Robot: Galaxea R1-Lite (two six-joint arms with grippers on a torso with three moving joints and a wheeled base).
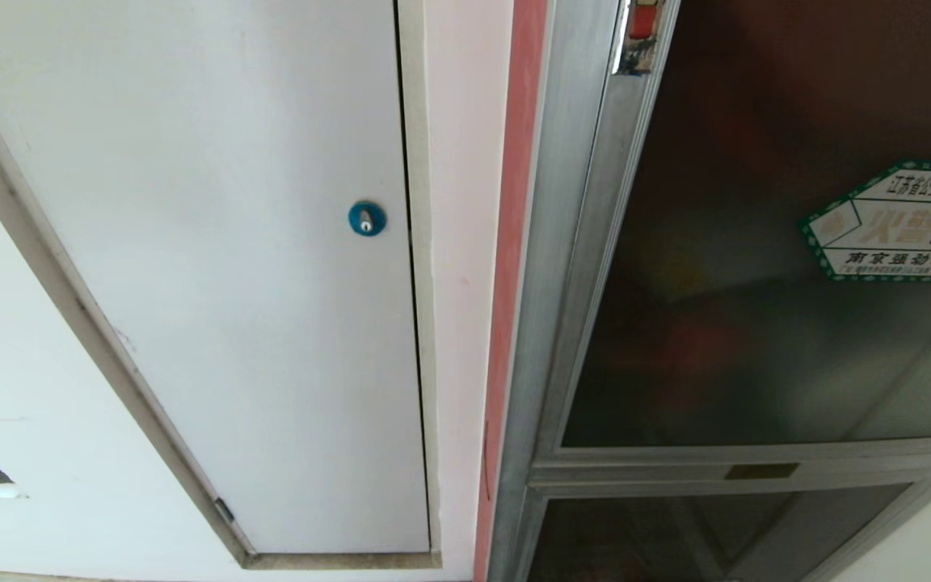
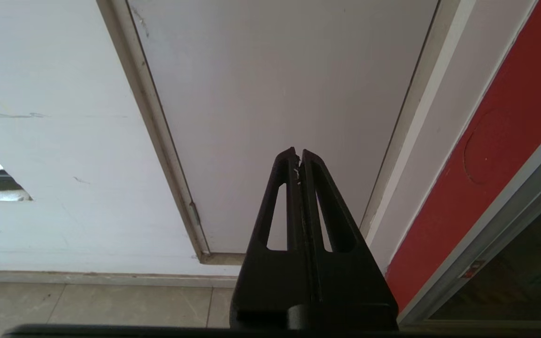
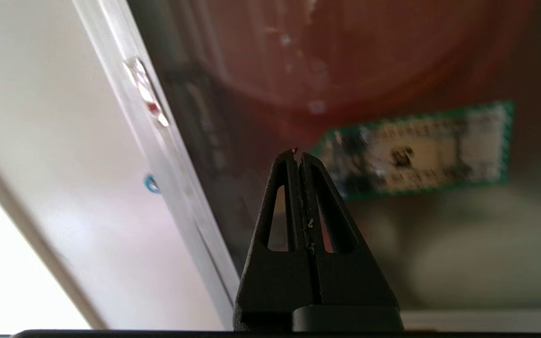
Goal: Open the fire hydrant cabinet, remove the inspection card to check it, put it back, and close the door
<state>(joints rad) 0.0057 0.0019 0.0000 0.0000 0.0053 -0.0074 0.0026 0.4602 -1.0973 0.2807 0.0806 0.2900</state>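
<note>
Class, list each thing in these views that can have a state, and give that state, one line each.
Door: closed against the cabinet frame.
White panel: shut, blue lock in place.
Left pincer: shut, empty.
Right pincer: shut, empty, facing the door.

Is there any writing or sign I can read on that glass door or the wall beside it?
Sticker on the door, top line: "江苏省公安厅消防局", cut off at the picture's edge.
Sticker, middle: large pale characters beside a black telephone symbol, too faint to read.
Sticker, bottom line: "南京强劲消防设", cut off; the small print under it is too small to read.
Brass plate on the frame below the door: no readable text.
Blue lock on the white panel: no text.
</note>
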